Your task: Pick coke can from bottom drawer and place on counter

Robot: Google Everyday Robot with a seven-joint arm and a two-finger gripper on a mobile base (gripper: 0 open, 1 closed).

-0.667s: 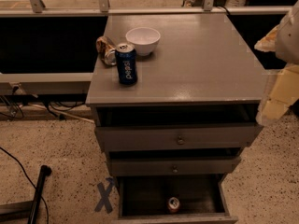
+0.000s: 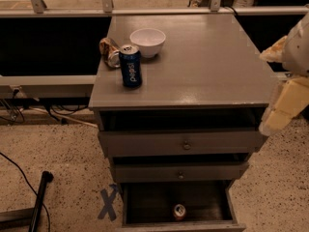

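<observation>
The coke can [image 2: 179, 210] stands upright inside the open bottom drawer [image 2: 227, 204], near its front middle; its silver top and red side show. The counter [image 2: 207, 57] is the grey top of the cabinet. My gripper [image 2: 273, 117], cream-coloured, hangs at the right edge of the view beside the counter's front right corner, higher than the counter top. It is well above and to the right of the can and holds nothing that I can see.
A dark blue Pepsi can [image 2: 130, 65], a crushed tan can [image 2: 109, 51] and a white bowl [image 2: 147, 41] stand on the counter's back left. The two upper drawers [image 2: 183, 144] are slightly ajar. A black pole [image 2: 38, 197] and a blue tape X [image 2: 108, 203] are on the floor at left.
</observation>
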